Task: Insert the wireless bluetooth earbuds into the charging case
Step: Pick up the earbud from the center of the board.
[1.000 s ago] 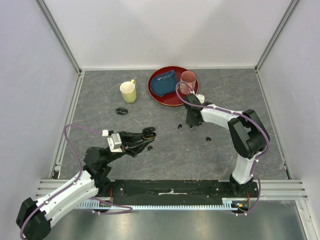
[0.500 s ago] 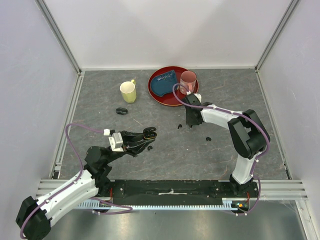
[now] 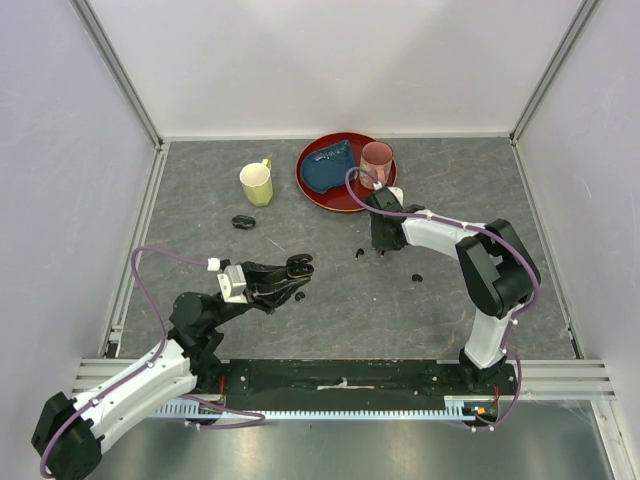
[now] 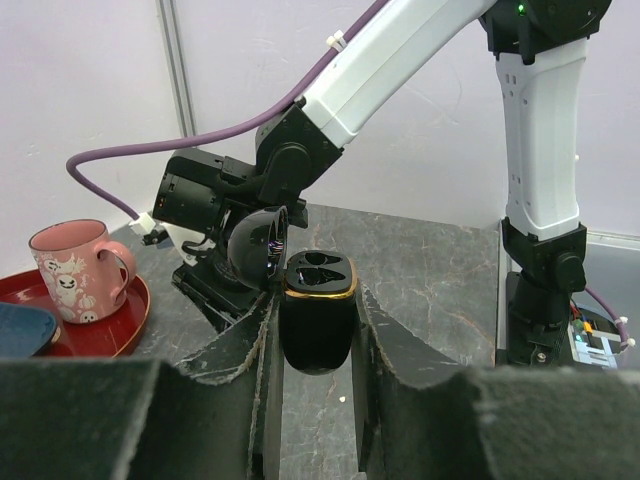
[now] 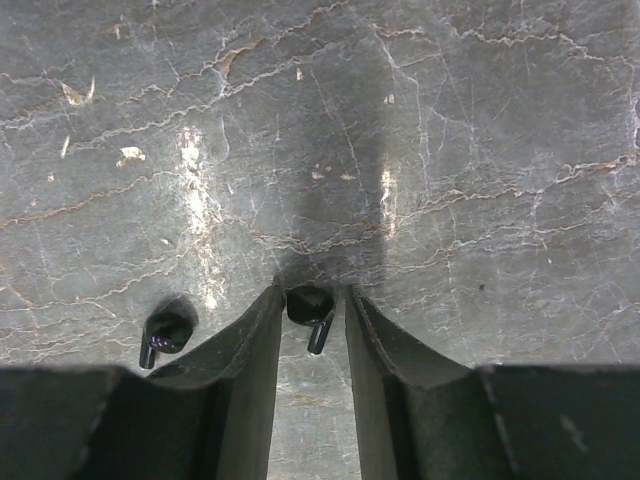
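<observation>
Purple cable (image 3: pixel 348 185) loop on right arm sits a bit more to the left than before. Right gripper (image 5: pixel 314 292) barely shifts; left arm stays put. Right gripper down on table (image 3: pixel 330 320) near middle, tips a narrow gap apart, earbud (image 5: pixel 308 306) lying between them, not squeezed. Just beside, outside one finger: second earbud (image 5: pixel 165 332). A bit further right: third earbud (image 3: pixel 416 276). Left gripper (image 3: pixel 295 270) squeezes charging case (image 4: pixel 318 340) above table; lid open, both slots empty.
</observation>
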Tool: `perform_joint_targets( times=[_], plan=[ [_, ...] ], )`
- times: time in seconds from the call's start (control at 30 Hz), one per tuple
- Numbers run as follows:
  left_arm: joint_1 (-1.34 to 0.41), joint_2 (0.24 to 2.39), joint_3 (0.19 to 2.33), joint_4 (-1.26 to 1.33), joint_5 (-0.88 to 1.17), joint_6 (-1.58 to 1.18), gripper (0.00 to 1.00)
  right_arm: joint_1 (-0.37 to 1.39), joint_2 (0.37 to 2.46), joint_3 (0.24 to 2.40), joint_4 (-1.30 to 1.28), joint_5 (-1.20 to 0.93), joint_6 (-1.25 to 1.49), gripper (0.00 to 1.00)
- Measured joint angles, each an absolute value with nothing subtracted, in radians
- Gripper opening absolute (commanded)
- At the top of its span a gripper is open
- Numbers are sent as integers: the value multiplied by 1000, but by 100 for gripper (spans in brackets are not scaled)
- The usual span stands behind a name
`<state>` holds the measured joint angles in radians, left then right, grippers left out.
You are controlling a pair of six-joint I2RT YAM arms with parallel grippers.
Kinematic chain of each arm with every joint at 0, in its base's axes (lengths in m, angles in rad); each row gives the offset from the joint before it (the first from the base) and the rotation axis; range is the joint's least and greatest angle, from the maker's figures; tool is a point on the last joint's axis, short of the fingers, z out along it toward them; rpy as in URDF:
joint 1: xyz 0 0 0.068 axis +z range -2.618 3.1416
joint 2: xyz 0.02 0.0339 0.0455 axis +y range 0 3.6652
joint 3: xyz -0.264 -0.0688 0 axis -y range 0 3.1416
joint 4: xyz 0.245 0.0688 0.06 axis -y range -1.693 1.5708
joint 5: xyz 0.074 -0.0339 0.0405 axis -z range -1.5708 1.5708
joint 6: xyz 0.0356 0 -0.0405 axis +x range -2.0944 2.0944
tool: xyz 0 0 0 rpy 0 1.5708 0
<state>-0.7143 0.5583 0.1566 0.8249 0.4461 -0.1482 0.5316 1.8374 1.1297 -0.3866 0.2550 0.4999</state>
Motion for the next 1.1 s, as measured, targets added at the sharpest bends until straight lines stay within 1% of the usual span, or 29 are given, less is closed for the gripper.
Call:
perform_joint_targets(
  times=[0.3, 0.53, 0.87, 0.97, 1.1],
  plan=[
    [-714, 556, 157, 824, 446, -148, 2, 532, 1839, 1130, -391, 267, 561, 35],
    [-714, 553, 157, 824, 446, -148, 2, 532, 1839, 1131, -392, 271, 579, 28],
    [-714, 554, 157, 823, 445, -148, 2, 530, 1829, 1123, -384, 252, 572, 12],
    [-714, 554, 157, 824, 443, -148, 2, 531, 1787, 1082, -372, 222, 559, 11],
    [-714, 555, 157, 824, 435, -149, 2, 541, 1660, 1025, -355, 200, 533, 10]
  ],
)
